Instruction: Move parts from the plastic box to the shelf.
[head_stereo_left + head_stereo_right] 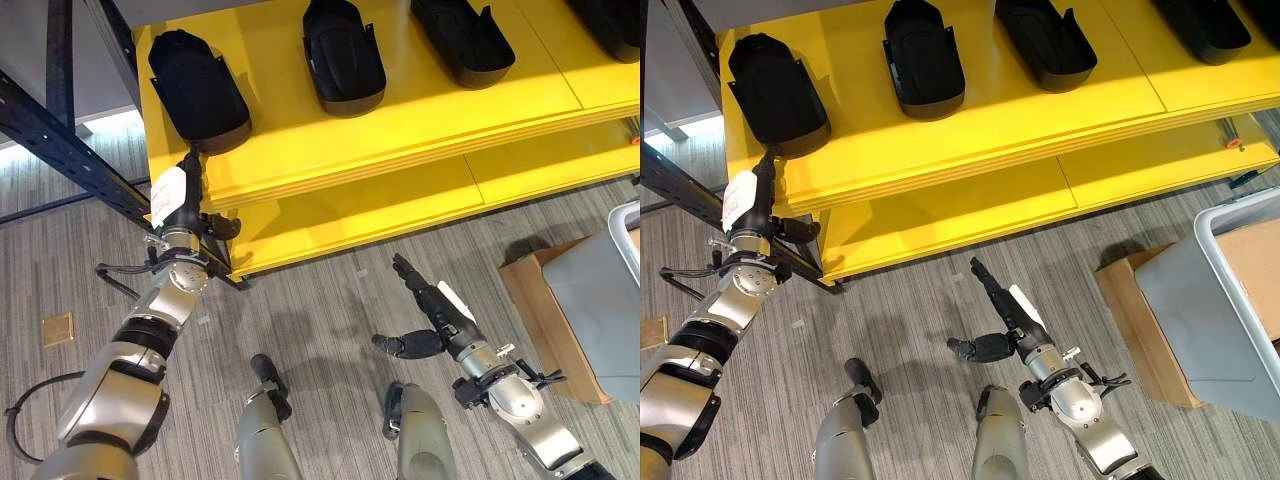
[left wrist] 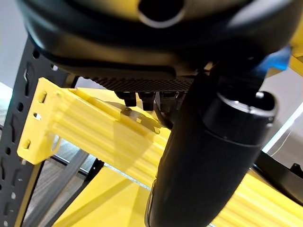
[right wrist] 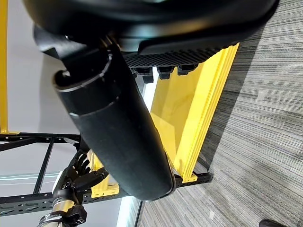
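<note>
Several black moulded parts lie in a row on the yellow shelf (image 1: 400, 120). The leftmost part (image 1: 198, 90) sits near the shelf's front left corner. My left hand (image 1: 185, 210) reaches up to the shelf's front edge just below it, with straight fingers whose tips touch the part's near end. Lower down, my right hand (image 1: 438, 312) hangs open over the carpet, thumb spread, holding nothing. The grey plastic box (image 1: 1200, 300) stands at the far right; its inside is hidden.
A lower yellow shelf board (image 1: 400, 205) juts out under the top one. A dark blue frame beam (image 1: 60, 140) runs past my left arm. A brown cardboard box (image 1: 530, 300) sits beside the grey box. Grey carpet lies between shelf and box.
</note>
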Motion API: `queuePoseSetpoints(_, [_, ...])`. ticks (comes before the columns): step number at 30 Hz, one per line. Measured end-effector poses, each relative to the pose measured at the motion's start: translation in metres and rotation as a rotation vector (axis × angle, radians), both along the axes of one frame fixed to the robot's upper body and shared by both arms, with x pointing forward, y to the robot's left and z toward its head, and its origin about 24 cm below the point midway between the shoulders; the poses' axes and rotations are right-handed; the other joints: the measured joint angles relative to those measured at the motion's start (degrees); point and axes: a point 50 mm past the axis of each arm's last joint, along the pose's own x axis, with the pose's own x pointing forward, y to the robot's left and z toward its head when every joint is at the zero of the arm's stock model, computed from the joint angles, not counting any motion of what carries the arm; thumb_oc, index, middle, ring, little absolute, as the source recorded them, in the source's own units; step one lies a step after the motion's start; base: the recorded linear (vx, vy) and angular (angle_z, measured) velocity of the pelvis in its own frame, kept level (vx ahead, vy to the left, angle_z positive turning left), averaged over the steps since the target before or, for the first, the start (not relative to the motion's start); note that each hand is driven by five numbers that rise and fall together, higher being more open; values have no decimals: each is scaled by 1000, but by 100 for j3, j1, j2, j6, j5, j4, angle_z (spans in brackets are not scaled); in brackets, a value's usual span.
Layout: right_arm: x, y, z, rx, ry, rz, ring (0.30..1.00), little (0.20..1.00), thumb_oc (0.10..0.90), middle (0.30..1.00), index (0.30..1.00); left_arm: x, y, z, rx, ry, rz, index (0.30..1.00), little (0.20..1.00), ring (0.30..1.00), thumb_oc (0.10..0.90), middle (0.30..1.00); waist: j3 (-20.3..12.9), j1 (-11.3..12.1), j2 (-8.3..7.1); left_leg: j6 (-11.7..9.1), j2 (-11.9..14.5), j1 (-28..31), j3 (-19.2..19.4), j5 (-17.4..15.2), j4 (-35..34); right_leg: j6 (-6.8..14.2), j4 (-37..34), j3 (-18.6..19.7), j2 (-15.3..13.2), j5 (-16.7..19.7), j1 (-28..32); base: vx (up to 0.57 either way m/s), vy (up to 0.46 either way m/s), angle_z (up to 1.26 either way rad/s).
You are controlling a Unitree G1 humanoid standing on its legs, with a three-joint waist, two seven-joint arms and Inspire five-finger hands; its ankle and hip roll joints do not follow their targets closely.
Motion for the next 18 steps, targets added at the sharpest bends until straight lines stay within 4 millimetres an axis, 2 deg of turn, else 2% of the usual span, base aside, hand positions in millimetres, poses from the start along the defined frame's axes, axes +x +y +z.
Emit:
queuePoseSetpoints(12, [0,0,0,0,0,1,1000,1000,900,1000,1000,-9,7,-6,-22,-4,12,1000,1000,1000,900,1000,2,15,-2,-1,-8,-10,-16,5,2,0,10,-9,-3,-3,0,0,0,0])
queuePoseSetpoints(18, [2,-4,3,11,-15,-25,1000,1000,900,1000,1000,-29,-7,-10,-73,-72,-77,1000,1000,1000,900,1000,27,41,2,0,-19,-18,-31,7,2,2,23,-18,-14,-22,4,0,0,0])
